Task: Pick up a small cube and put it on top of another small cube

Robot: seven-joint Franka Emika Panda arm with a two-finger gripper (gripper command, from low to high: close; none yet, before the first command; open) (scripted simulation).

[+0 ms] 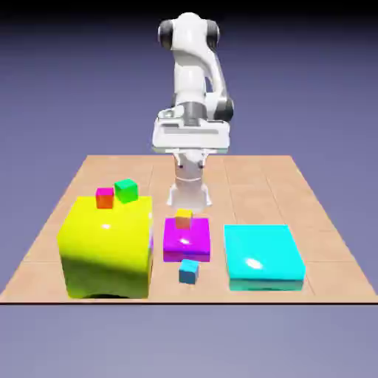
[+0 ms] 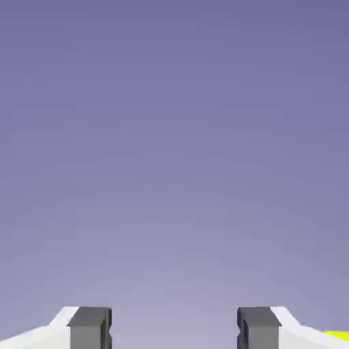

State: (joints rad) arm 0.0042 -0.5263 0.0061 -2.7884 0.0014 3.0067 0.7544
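Several small cubes show in the exterior view. A red cube [image 1: 105,197] and a green cube [image 1: 126,190] sit side by side on top of a big yellow block [image 1: 107,247]. An orange cube [image 1: 183,218] rests on a flat magenta block [image 1: 186,240]. A blue cube [image 1: 189,271] lies on the table just in front of that block. My gripper [image 1: 190,148] hangs high above the table, behind the magenta block and apart from every cube. In the hand view the gripper [image 2: 174,330] is open, its grey fingertips [image 2: 90,327] wide apart with only backdrop between them.
A flat cyan block [image 1: 263,256] lies at the exterior view's right, beside the magenta block. The wooden table [image 1: 251,184] ends just in front of the blocks. A yellow sliver [image 2: 337,335] shows at the hand view's lower right corner.
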